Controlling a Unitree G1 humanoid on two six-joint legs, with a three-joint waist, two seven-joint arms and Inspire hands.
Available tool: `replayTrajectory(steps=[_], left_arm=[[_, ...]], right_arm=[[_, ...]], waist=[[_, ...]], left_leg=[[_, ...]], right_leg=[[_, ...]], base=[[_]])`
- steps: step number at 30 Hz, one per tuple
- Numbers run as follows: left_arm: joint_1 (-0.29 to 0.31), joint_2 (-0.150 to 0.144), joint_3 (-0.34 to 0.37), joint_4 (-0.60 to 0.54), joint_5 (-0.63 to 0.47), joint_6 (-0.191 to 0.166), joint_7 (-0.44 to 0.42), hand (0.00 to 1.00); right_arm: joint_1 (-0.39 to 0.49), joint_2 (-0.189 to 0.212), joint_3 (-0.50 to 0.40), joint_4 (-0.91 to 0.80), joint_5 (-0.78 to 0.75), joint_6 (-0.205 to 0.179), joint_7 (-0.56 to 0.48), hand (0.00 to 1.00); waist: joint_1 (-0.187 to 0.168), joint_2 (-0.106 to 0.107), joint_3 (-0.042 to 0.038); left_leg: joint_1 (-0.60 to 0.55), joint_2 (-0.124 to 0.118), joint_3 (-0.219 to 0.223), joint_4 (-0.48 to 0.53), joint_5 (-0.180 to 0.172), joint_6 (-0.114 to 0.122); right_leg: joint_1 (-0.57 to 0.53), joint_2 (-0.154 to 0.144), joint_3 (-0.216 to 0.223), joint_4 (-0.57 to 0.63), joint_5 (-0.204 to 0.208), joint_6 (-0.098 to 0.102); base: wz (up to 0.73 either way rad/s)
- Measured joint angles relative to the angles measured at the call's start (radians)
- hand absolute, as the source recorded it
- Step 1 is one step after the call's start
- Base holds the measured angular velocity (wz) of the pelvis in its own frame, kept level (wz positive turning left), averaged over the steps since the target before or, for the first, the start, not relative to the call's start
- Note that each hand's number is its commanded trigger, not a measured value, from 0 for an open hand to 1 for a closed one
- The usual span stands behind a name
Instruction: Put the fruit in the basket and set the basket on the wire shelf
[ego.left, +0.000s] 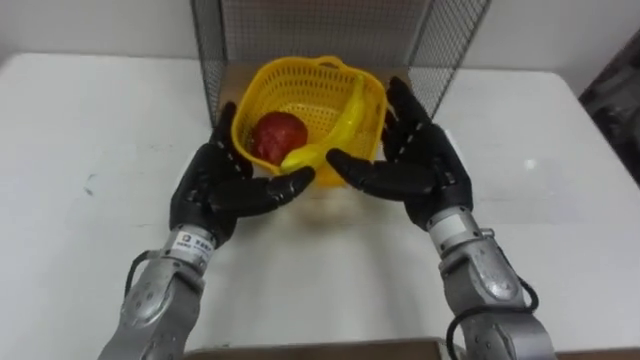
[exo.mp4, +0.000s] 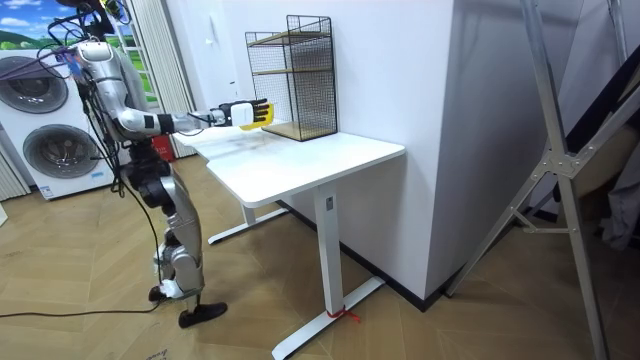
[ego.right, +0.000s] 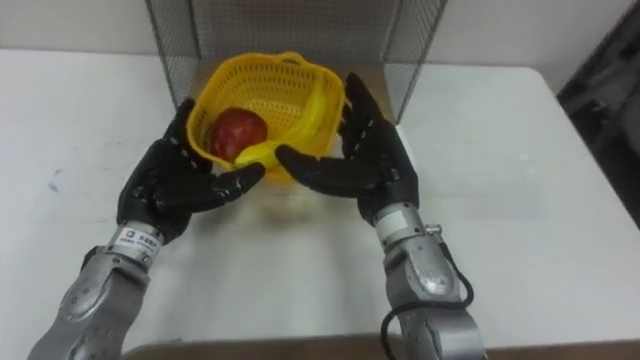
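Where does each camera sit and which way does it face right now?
Left eye view: on the robot's head, looking down at the yellow basket before the wire shelf; forearms, left hand and right hand either side of it.
Right eye view: same head, slightly rightward, same downward look, same arms.
Room view: off in the room, facing the white table; whole robot standing at the room view's left.
Shared: basket, shelf, table.

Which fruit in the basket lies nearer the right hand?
The banana, long and yellow, leaning along the basket wall by the right hand; the round red fruit sits toward the left hand.
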Motion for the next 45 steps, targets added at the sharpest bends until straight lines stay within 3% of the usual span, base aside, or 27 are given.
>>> replayTrajectory(steps=[3,5,6,7,8,10,12,13,14,15,16,17,18,21,23,25,27,28,30,32,33,34,36,41,45], left_arm=[[-0.001,-0.011,-0.023,0.014,0.002,0.0,-0.002,0.0],[0.002,-0.014,-0.012,0.016,0.004,0.001,-0.002,0.0],[0.003,-0.012,-0.014,0.018,0.004,0.001,-0.003,0.0],[0.003,-0.01,-0.007,0.017,-0.002,0.001,-0.003,0.0],[0.002,-0.009,-0.002,0.014,-0.002,0.0,-0.003,0.0],[0.002,-0.005,0.003,0.008,0.003,0.002,-0.003,0.0],[0.008,-0.002,-0.009,0.004,0.001,0.002,-0.003,0.0],[0.013,-0.005,-0.012,0.005,-0.001,0.002,-0.003,0.0],[0.008,-0.017,-0.02,0.004,-0.001,0.0,-0.003,0.0],[0.006,-0.023,-0.023,0.003,0.002,-0.005,-0.004,0.0],[0.006,-0.025,-0.022,0.003,0.003,-0.009,-0.004,0.0],[0.004,-0.02,-0.021,0.004,0.003,-0.015,-0.004,0.0],[0.001,-0.019,-0.021,0.003,-0.002,-0.017,-0.004,0.0],[0.001,-0.013,-0.025,0.001,0.005,-0.017,-0.004,0.0],[-0.002,-0.011,-0.022,-0.003,0.005,-0.018,-0.004,0.0],[-0.002,-0.006,-0.021,-0.003,0.009,-0.018,-0.004,0.0],[-0.008,-0.006,-0.024,-0.003,0.005,-0.018,-0.003,0.0],[-0.016,-0.004,-0.021,-0.002,0.005,-0.019,-0.003,0.0],[-0.039,0.003,-0.017,0.001,0.012,-0.022,-0.001,0.0],[-0.043,0.002,-0.014,0.013,0.023,-0.027,0.003,0.0],[-0.043,-0.002,-0.016,0.017,0.032,-0.024,0.003,0.0],[-0.044,-0.004,-0.021,0.017,0.032,-0.02,0.002,0.0],[-0.044,-0.006,-0.021,0.018,0.032,-0.016,0.001,0.0],[-0.052,-0.014,-0.023,0.048,0.031,-0.009,0.001,0.0],[-0.111,-0.033,-0.021,0.156,0.031,0.004,0.002,0.0]], right_arm=[[-0.006,-0.005,-0.007,0.058,0.003,-0.006,0.0,0.0],[-0.005,-0.005,-0.013,0.062,0.003,0.009,0.005,0.0],[-0.004,0.001,-0.018,0.063,0.009,0.02,0.012,0.0],[-0.006,-0.001,-0.016,0.059,0.011,0.023,0.019,0.0],[-0.009,0.002,-0.015,0.052,0.012,0.026,0.019,0.0],[-0.03,-0.002,-0.015,0.039,0.008,0.026,0.024,0.0],[-0.035,-0.007,-0.01,0.044,0.016,0.026,0.024,0.0],[-0.035,-0.013,-0.009,0.045,0.028,0.029,0.024,0.0],[-0.042,-0.027,-0.012,0.043,0.049,0.029,0.024,0.0],[-0.04,-0.034,-0.015,0.043,0.051,0.031,0.021,0.0],[-0.039,-0.035,-0.015,0.043,0.051,0.033,0.021,0.0],[-0.04,-0.034,-0.016,0.042,0.051,0.034,0.021,0.0],[-0.041,-0.033,-0.015,0.037,0.054,0.034,0.021,0.0],[-0.042,-0.031,-0.016,0.03,0.047,0.029,0.021,0.0],[-0.041,-0.032,-0.013,0.031,0.046,0.029,0.019,0.0],[-0.041,-0.031,-0.011,0.031,0.033,0.029,0.017,0.0],[-0.044,-0.027,-0.014,0.034,0.03,0.026,0.016,0.0],[-0.048,-0.02,-0.021,0.041,0.025,0.024,0.015,0.0],[-0.064,-0.008,-0.03,0.043,0.004,0.024,0.01,0.0],[-0.07,-0.007,-0.038,0.043,-0.016,0.024,0.009,0.0],[-0.068,-0.006,-0.044,0.044,-0.023,0.026,0.009,0.0],[-0.07,-0.005,-0.043,0.044,-0.022,0.029,0.009,0.0],[-0.074,-0.004,-0.045,0.044,-0.014,0.03,0.009,0.0],[-0.081,0.003,-0.044,0.062,0.026,0.031,0.01,0.0],[-0.123,0.009,-0.044,0.156,0.047,0.041,0.009,0.0]], waist=[[0.014,0.001,0.0002],[0.025,-0.001,0.0007],[0.035,-0.013,-0.0053],[0.039,-0.015,-0.0181],[0.042,-0.019,-0.0235],[0.029,-0.001,-0.0239],[0.026,0.003,-0.0108],[0.03,0.004,-0.0185],[0.03,0.009,-0.02],[0.03,0.013,-0.0253],[0.029,0.008,-0.028],[0.032,-0.008,-0.0348],[0.038,-0.018,-0.0359],[0.031,-0.029,-0.0322],[0.033,-0.032,-0.0251],[0.026,-0.041,-0.0159],[0.024,-0.036,-0.0126],[0.021,-0.037,-0.0059],[0.02,-0.032,0.0107],[0.023,-0.024,0.013],[0.014,-0.016,0.0109],[0.008,-0.004,0.0014],[0.002,0.013,-0.0069],[-0.004,0.009,-0.0135],[-0.002,0.008,-0.0152]], left_leg=[[-0.121,-0.008,0.025,0.051,-0.006,0.005],[-0.209,-0.027,0.032,0.015,0.026,0.023],[-0.242,-0.038,0.044,0.008,0.072,0.04],[-0.234,-0.044,0.071,-0.011,0.082,0.052],[-0.222,-0.051,0.078,-0.023,0.087,0.057],[-0.228,-0.056,0.114,0.026,0.091,0.058],[-0.305,-0.047,0.123,0.156,0.109,0.048],[-0.309,-0.059,0.109,0.1,0.105,0.048],[-0.323,-0.073,0.083,-0.031,0.137,0.054],[-0.32,-0.082,0.078,-0.052,0.187,0.065],[-0.31,-0.088,0.084,-0.055,0.199,0.08],[-0.299,-0.092,0.11,-0.059,0.198,0.084],[-0.29,-0.098,0.126,-0.059,0.191,0.098],[-0.293,-0.126,0.142,-0.031,0.158,0.126],[-0.288,-0.139,0.158,-0.018,0.125,0.136],[-0.261,-0.164,0.168,-0.014,0.102,0.153],[-0.254,-0.165,0.17,0.0,0.081,0.164],[-0.249,-0.166,0.167,-0.003,0.077,0.168],[-0.258,-0.158,0.146,-0.01,0.08,0.168],[-0.263,-0.148,0.146,-0.014,0.082,0.166],[-0.258,-0.146,0.143,-0.014,0.083,0.165],[-0.257,-0.145,0.138,-0.021,0.087,0.161],[-0.248,-0.142,0.127,-0.039,0.098,0.156],[-0.195,-0.144,0.128,-0.105,0.131,0.146],[-0.182,-0.135,0.127,-0.109,0.138,0.138]], right_leg=[[-0.015,-0.009,0.042,0.075,-0.07,0.002],[-0.041,-0.01,0.068,0.143,-0.124,0.009],[-0.056,-0.028,0.081,0.186,-0.15,0.02],[-0.066,-0.04,0.089,0.206,-0.162,0.032],[-0.07,-0.041,0.088,0.207,-0.163,0.034],[-0.052,-0.06,0.081,0.199,-0.161,0.033],[-0.02,-0.061,0.106,0.189,-0.166,0.034],[-0.019,-0.061,0.119,0.189,-0.171,0.037],[-0.022,-0.06,0.12,0.198,-0.195,0.035],[-0.028,-0.072,0.124,0.222,-0.221,0.053],[-0.027,-0.078,0.127,0.229,-0.232,0.061],[-0.024,-0.092,0.132,0.228,-0.236,0.077],[-0.02,-0.101,0.141,0.224,-0.236,0.078],[-0.017,-0.129,0.145,0.231,-0.251,0.101],[-0.027,-0.151,0.139,0.274,-0.265,0.124],[-0.042,-0.188,0.11,0.366,-0.268,0.134],[-0.042,-0.195,0.104,0.385,-0.255,0.154],[-0.042,-0.195,0.096,0.387,-0.245,0.16],[-0.066,-0.186,0.074,0.384,-0.235,0.157],[-0.094,-0.172,0.072,0.296,-0.233,0.147],[-0.097,-0.157,0.055,0.255,-0.207,0.134],[-0.084,-0.155,0.036,0.225,-0.194,0.126],[-0.063,-0.145,0.028,0.187,-0.174,0.124],[-0.021,-0.146,0.016,0.145,-0.157,0.113],[-0.008,-0.137,0.014,0.132,-0.151,0.103]], base=[[0.16],[0.01],[-0.1],[-0.16],[-0.17],[0.05],[0.11],[-0.15],[-0.22],[-0.13],[-0.14],[-0.26],[-0.23],[-0.1],[-0.16],[0.04],[0.04],[0.0],[0.0],[0.02],[0.16],[0.15],[0.07],[0.01],[0.0]])
